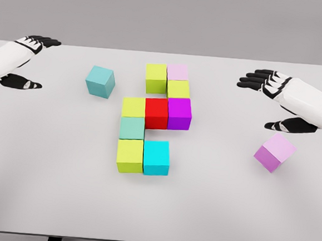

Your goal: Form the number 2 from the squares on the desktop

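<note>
Several coloured cubes sit joined at the middle of the white table: a yellow-green cube and a pale pink cube at the top, a yellow-green cube under the pink one, then a row of yellow-green, red and magenta. Below come a teal-green cube, a yellow-green cube and a cyan cube. A loose teal cube lies to the upper left. A loose violet cube lies tilted just below my right hand, which is open. My left hand is open at the far left.
The table's front edge runs along the bottom of the view, with dark legs showing beneath it. A plain grey wall stands behind the table.
</note>
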